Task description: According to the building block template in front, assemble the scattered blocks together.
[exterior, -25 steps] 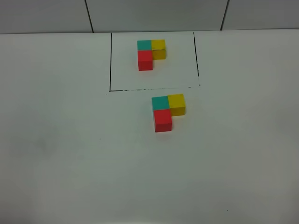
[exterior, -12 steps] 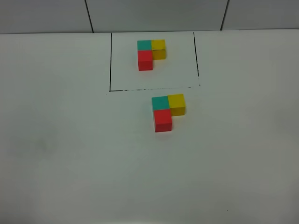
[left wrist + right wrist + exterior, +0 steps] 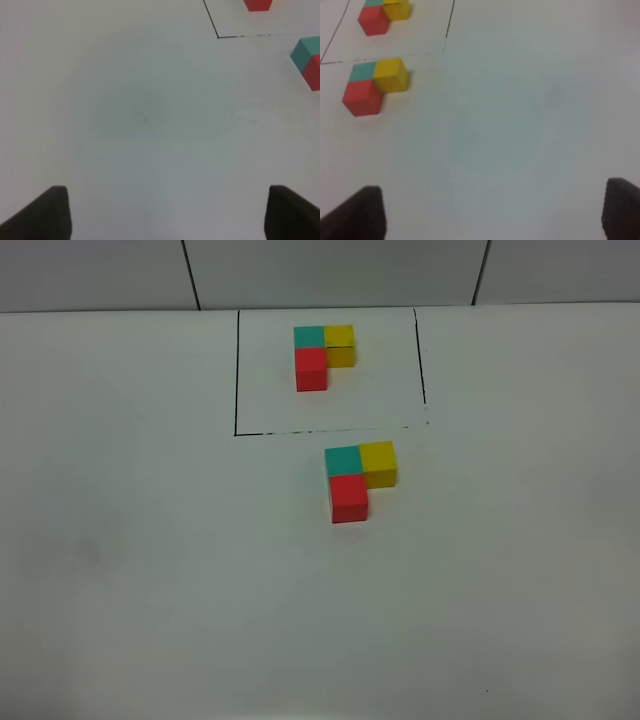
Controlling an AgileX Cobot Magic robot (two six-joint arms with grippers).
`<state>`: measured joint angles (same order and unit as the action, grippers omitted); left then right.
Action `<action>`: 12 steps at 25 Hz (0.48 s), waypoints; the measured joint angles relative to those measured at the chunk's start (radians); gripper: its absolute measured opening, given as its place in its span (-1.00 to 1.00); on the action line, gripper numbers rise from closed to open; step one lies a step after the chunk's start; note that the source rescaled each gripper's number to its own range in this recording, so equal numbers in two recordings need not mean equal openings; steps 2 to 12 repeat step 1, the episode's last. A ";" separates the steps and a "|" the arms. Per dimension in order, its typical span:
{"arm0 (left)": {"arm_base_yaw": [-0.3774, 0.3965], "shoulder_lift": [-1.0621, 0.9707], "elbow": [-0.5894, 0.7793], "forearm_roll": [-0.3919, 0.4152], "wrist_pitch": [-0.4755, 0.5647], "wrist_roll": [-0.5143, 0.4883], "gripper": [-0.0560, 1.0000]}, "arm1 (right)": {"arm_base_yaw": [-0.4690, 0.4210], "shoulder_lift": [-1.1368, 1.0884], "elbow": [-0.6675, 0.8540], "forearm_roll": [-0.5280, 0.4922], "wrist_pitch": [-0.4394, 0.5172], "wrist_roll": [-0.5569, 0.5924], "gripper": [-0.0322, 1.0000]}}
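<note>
while the scattered blocks [image 3: 358, 480] are sitting joined in an l shape just outside the near edge of the black outline [image 3: 236, 370], the teal block [image 3: 342, 460] is touching the yellow block [image 3: 379, 462] beside it and the red block [image 3: 349, 498] on its near side. the building block template [image 3: 322, 354] is lying inside the black outline, showing the same teal, yellow and red arrangement, well apart from the assembled trio.

neither arm is showing in the high view. the left gripper [image 3: 165, 212] is hovering over the bare white table [image 3: 150, 570], well to the side of the black outline's corner, with its two dark fingertips [image 3: 50, 212] standing wide apart and nothing between them; only the edge of the teal and red blocks is reaching its view. the right gripper [image 3: 492, 212] is hanging over bare table on the far side of the trio from the left one, its fingers [image 3: 365, 212] spread equally wide, gripping nothing and touching nothing.
</note>
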<state>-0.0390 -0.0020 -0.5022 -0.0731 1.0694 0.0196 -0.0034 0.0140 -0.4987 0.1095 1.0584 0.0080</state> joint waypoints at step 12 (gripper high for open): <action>0.000 0.000 0.000 0.000 0.000 0.000 0.44 | 0.000 0.000 0.000 0.000 0.000 0.000 0.51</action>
